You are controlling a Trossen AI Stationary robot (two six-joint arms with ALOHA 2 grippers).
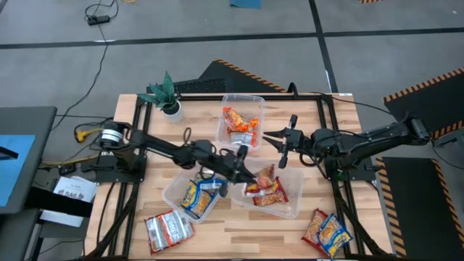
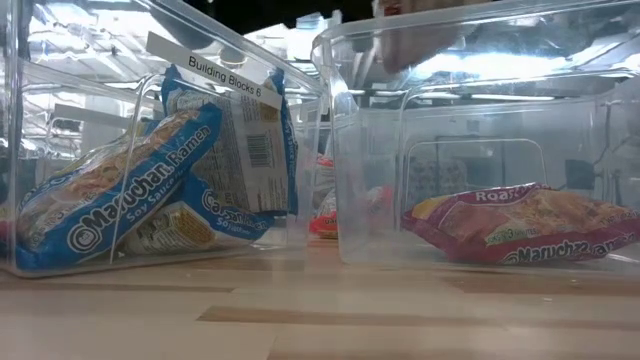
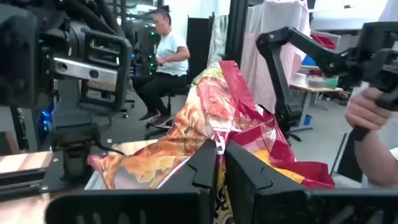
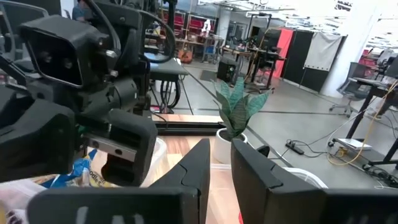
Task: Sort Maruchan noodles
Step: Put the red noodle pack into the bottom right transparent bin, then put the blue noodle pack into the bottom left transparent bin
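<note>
Three clear tubs hold sorted noodle packets: orange ones in the far tub (image 1: pixel 243 119), yellow-and-blue ones in the near left tub (image 1: pixel 192 196) (image 2: pixel 150 170), red ones in the near right tub (image 1: pixel 275 194) (image 2: pixel 520 225). A red-and-silver packet (image 1: pixel 168 228) and a yellow-and-blue and a red packet (image 1: pixel 326 232) lie flat on the table near its near edge. My left gripper (image 1: pixel 245 172) (image 3: pixel 221 168) is over the near right tub, shut on a red packet (image 3: pixel 230 118). My right gripper (image 1: pixel 270 139) (image 4: pixel 221 168) hovers partly open beside the far tub, touching nothing. My left gripper pinches the red packet between its two fingers at one edge (image 3: pixel 220 186). The crinkled packet stands up beyond the fingertips, over the near right tub. Whether its far end rests on the packets in the tub, I cannot tell.
A small green potted plant (image 1: pixel 168 94) (image 4: pixel 236 112) stands at the table's far left. Black frame bars run along the table's sides (image 1: pixel 138 145). Bare wood shows between the loose packets at the near edge. Beyond the table a person sits (image 3: pixel 165 56), and a hand (image 3: pixel 367 112) shows.
</note>
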